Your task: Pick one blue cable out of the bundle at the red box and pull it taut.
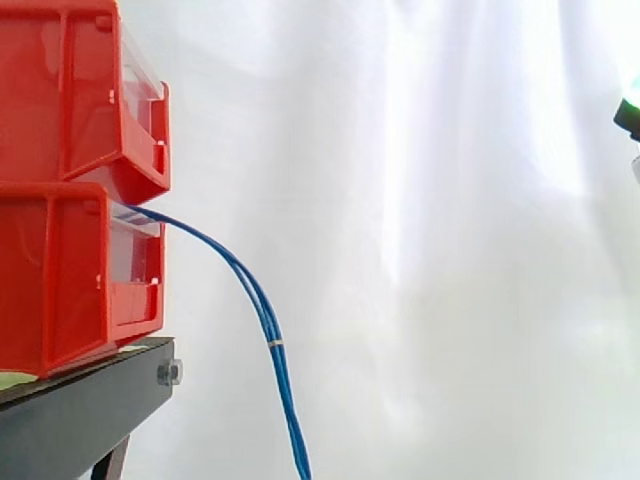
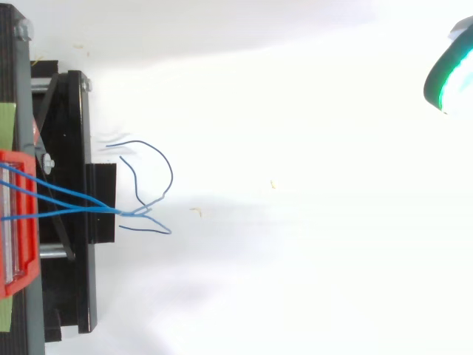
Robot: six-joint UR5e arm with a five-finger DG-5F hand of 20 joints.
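**White backdrop, blue cables well clear of the hand**

White curtain (image 1: pixel 450 260) hung behind the whole work. In the side view the hand (image 1: pixel 628 112) showed as a green-glowing tip at the right edge, and I could not tell whether it was slack or clamped on anything. Well apart from it, across the view, two red bins (image 1: pixel 70 120) stood stacked on a black stand (image 1: pixel 80 415). A pale green sheet (image 1: pixel 15 380) lay under the lower one. The bundle of blue cables (image 1: pixel 268 325) left the lower bin and drooped below the hand's height. A pale tie (image 1: pixel 274 343) bound it partway down. From above, loose cable ends (image 2: pixel 169 177) curled past the stand on its hand side.
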